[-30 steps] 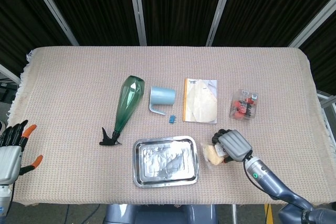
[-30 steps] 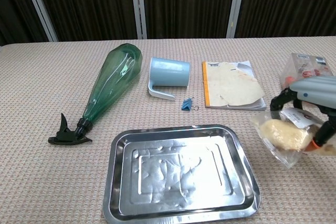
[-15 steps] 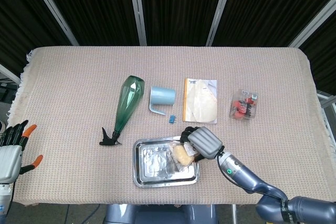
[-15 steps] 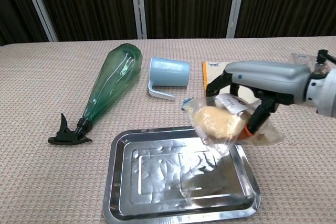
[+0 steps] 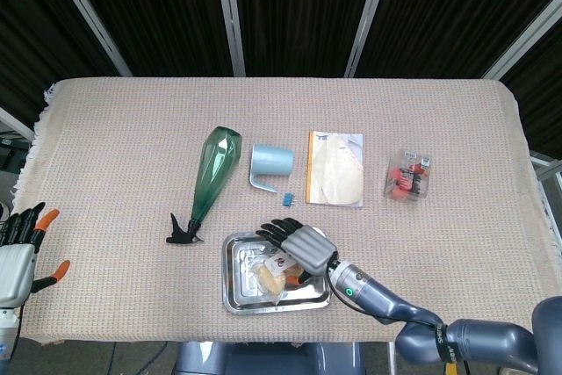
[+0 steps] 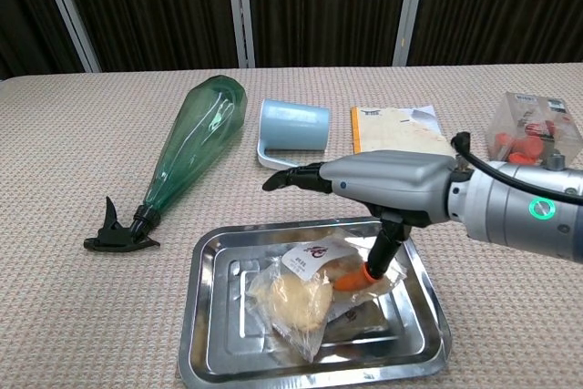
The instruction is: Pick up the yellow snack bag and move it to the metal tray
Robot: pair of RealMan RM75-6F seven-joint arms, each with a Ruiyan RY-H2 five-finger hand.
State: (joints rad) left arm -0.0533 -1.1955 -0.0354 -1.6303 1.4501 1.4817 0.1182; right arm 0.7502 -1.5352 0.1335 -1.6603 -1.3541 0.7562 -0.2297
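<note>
The yellow snack bag (image 5: 268, 275) (image 6: 296, 298) lies in the metal tray (image 5: 232, 256) (image 6: 205, 316), in its middle-right part. My right hand (image 5: 299, 243) (image 6: 383, 179) hovers just above it. Its fingers stretch out flat toward the left, off the bag. Only the orange thumb tip (image 6: 373, 271) points down and touches the bag's top edge. My left hand (image 5: 19, 252) rests at the table's front left corner with its fingers apart and nothing in it; the chest view does not show it.
A green spray bottle (image 5: 211, 173) (image 6: 191, 148) lies left of the tray. Behind the tray are a blue mug (image 5: 270, 162) (image 6: 291, 127), a small blue clip (image 5: 287, 200) and a notebook (image 5: 335, 168) (image 6: 401, 129). A clear box of red pieces (image 5: 408, 175) (image 6: 533, 129) sits at the right.
My right hand carried the bag leftward from the table right of the tray to above it, then spread its fingers. The bag now lies in the tray. The left hand stayed still.
</note>
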